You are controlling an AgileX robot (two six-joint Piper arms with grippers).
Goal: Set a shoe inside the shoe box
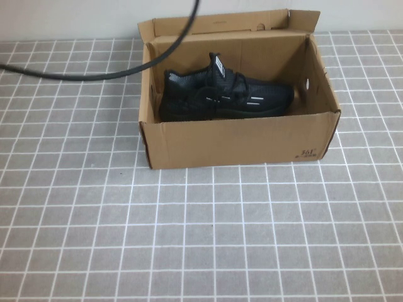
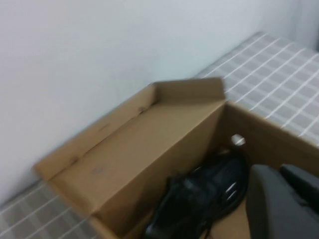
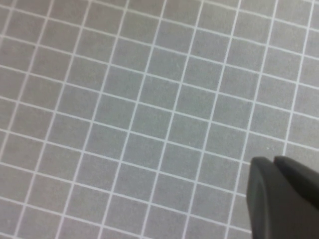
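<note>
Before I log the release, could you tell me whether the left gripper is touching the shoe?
No: the left gripper is shut on nothing, well above the shoe in the shoe box.

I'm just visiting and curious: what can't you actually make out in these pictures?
- Shoe: its sole is hidden by the shoe box front wall, high view.
- Box print: too small to read.
- Left end effector: cut off by the left wrist picture's edge, above the box.
- Right end effector: cut off too, above the grid-patterned table.
- Cable: both ends leave the high view.
</note>
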